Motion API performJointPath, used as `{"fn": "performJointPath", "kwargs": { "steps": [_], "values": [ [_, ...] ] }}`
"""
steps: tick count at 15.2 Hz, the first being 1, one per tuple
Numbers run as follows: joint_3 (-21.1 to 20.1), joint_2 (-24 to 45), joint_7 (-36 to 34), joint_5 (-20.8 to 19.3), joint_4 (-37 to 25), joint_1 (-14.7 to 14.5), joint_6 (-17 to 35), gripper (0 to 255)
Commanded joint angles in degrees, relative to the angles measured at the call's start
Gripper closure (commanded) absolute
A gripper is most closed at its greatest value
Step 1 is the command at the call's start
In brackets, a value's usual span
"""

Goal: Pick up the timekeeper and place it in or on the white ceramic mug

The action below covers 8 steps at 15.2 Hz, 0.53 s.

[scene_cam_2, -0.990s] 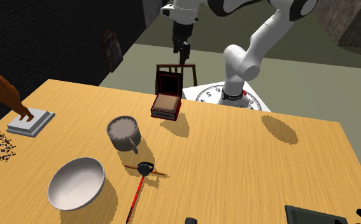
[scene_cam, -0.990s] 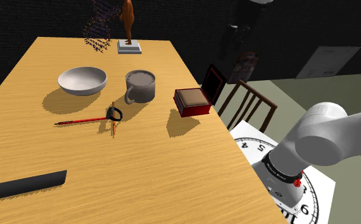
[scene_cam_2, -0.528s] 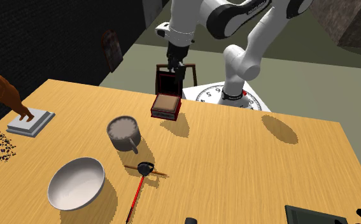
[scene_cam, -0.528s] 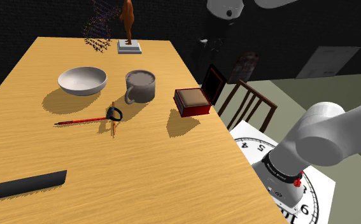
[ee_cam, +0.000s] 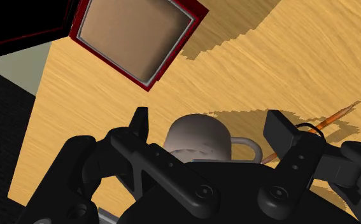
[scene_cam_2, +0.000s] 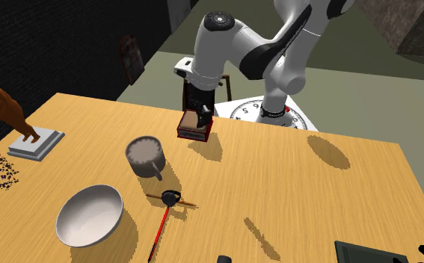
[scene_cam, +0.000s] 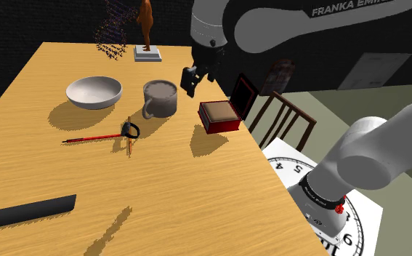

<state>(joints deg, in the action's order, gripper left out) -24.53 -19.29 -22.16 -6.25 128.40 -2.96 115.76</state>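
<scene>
Shoulder cam: beside stand [scene_cam: 293,172], looks down across table [scene_cam: 182,182]. Second cam: high on the opposite side, facing the arm [scene_cam_2: 232,45]. Wrist cam: close over mug [ee_cam: 197,137] and red box [ee_cam: 137,38]; all three share those.

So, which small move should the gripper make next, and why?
Probably stay over the grey mug, which looks like the thing to pick, and lower. The gripper hangs open and empty above the table, near the grey mug, not yet down at it.
</scene>
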Motion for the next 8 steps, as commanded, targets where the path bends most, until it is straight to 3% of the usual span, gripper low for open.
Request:
{"fn": "performJointPath", "kwargs": {
  "steps": [1,8],
  "values": [
    [-2.57,4.43,-3.32,-2.66,-2.17,0.34,1.66,0],
    [-9.1,21.1,-15.95,-16.1,-12.06,-0.55,2.93,0]
  ]
}}
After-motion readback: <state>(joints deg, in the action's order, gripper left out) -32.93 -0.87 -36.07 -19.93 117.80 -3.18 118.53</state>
